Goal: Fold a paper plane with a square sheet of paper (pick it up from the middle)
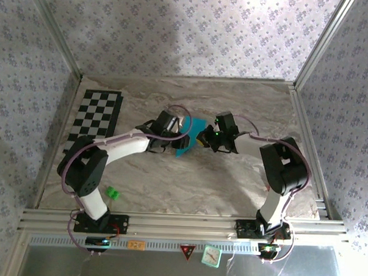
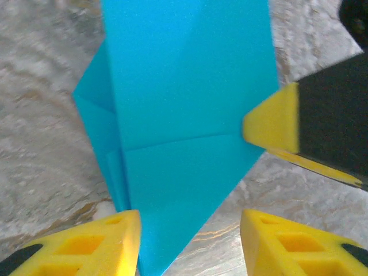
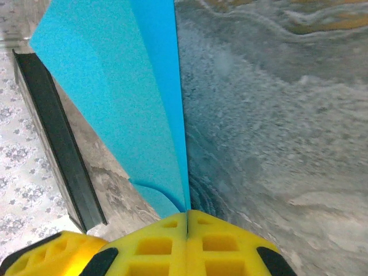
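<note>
Paper sheet (image 1: 189,136): thin, bright cyan-blue, part-folded, with creases and a layered flap along one side; it sits mid-counter, between the two arms.
Counter: grey marbled counter (image 1: 231,183); the sheet looks raised off it and stands on edge in the right wrist view. I cannot tell whether its low corner touches.
Right gripper (image 3: 187,221): yellow fingers pressed together, clamped on one edge of the paper sheet (image 3: 115,86). In the left wrist view one yellow fingertip (image 2: 270,123) bites the sheet's side edge near a cross crease.
Left gripper (image 2: 190,221): yellow fingers apart and gripping nothing. The pointed lower corner of the sheet (image 2: 184,115) drops into the gap, close against one finger, with open space to the other.
Long axis: it runs straight away from the left fingers, point end nearest them. From above it slants from near-left to far-right.
Key relation: the sheet lies directly ahead of and between the left fingers, and is held from its far side by the right.
Nearer arm: both are at the sheet; only the right has it.
Judgement: a re-grip or crease by the left arm looks next, and closing there would catch the point end. The risk is a pull against the right's pinch, which could tear or skew the fold.
</note>
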Controlling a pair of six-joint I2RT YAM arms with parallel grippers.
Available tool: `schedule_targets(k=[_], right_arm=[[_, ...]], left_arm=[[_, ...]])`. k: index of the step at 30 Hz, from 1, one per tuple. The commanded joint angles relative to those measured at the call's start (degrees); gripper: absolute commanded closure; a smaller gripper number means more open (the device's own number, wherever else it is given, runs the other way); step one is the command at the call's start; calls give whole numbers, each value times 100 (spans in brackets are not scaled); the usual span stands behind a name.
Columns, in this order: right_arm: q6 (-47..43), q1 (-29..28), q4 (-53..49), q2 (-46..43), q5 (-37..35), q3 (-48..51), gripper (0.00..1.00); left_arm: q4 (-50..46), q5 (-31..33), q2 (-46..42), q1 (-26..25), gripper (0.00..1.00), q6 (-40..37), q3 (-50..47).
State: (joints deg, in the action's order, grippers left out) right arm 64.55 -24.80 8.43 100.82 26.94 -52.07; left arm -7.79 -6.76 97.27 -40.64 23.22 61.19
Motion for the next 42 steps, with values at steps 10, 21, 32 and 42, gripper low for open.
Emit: schedule_targets(k=[10,21,32,42], right_arm=[[274,30,-25,-171,203,-59,95],[363,-24,-214,129,310,-386,96],[415,-52,-298,287,394,-543,96],[426,-60,-368,335,460,-606,95]], left_arm=[[930,650,-54,-464,46,-1687,-584],[1892,526,-260,-363,46,-2738,-1269],[1992,389,2,-186,46,-3323,-1175],[1755,336,335,-159,51,-3653,-915]])
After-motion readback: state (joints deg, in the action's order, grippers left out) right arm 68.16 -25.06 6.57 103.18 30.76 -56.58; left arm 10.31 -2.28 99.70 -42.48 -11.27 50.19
